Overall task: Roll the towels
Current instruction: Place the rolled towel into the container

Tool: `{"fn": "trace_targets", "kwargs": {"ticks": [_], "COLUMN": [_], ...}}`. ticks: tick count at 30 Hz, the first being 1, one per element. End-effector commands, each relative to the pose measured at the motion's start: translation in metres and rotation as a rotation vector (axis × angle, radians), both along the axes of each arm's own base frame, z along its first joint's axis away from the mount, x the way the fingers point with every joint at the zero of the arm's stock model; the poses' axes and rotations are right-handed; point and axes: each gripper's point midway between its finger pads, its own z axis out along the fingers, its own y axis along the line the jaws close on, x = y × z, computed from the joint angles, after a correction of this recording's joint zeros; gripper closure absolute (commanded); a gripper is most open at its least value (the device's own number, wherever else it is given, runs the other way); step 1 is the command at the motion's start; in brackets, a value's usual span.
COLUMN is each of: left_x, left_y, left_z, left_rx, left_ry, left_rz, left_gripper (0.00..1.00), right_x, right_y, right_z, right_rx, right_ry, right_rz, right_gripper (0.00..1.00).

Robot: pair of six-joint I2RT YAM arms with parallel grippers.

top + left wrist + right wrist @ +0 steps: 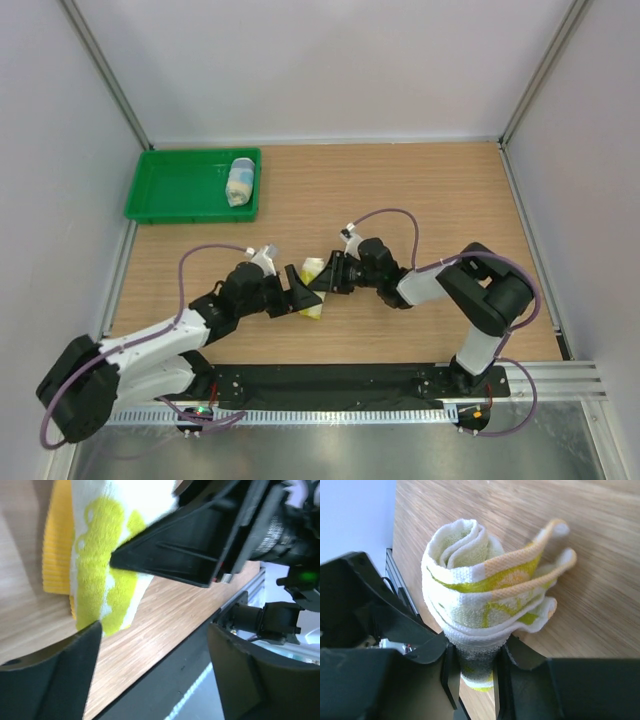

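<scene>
Rolled yellow-green towel [480,595] mid-desk, toward the near edge, long axis seemingly far-to-near. Right hand [474,660] pinches its middle. Left hand [152,630] gapes wide, just left. Blue towel [240,181] in green tray [165,190].

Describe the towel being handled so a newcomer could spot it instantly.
On the wooden table, look just in front of centre. The right claw pinches a rolled towel: yellow-green and white with an orange edge, unlike the pale blue roll in the green tray.
</scene>
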Motion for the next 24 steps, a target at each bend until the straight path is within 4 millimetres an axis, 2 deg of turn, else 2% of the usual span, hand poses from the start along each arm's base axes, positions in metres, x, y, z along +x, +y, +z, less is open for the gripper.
{"fn": "trace_targets", "kwargs": {"ticks": [1, 3, 6, 9, 14, 18, 24], "left_x": [0.011, 0.011, 0.015, 0.018, 0.022, 0.020, 0.018], "left_y": [0.020, 0.027, 0.029, 0.027, 0.030, 0.027, 0.021], "left_z": [0.032, 0.042, 0.058, 0.063, 0.070, 0.075, 0.087], "left_rx": [0.092, 0.109, 0.108, 0.113, 0.128, 0.101, 0.033], "left_ry": [-0.134, -0.168, -0.233, -0.261, -0.329, -0.348, -0.391], "left_rz": [0.031, 0.038, 0.038, 0.024, 0.013, -0.001, -0.013], "left_gripper": [0.12, 0.07, 0.07, 0.08, 0.08, 0.08, 0.08], "right_x": [0.015, 0.013, 0.005, -0.003, -0.019, -0.030, -0.045], "right_y": [0.005, 0.006, 0.009, 0.011, 0.009, 0.008, 0.012], "right_z": [0.042, 0.053, 0.070, 0.089, 0.137, 0.167, 0.197], "right_rx": [0.045, 0.061, 0.106, 0.155, 0.237, 0.297, 0.399], "right_ry": [-0.121, -0.131, -0.122, -0.125, -0.167, -0.186, -0.170], "right_rz": [0.005, 0.021, 0.055, 0.085, 0.150, 0.189, 0.270], "right_gripper": [0.77, 0.77, 0.77, 0.77, 0.77, 0.77, 0.77]}}
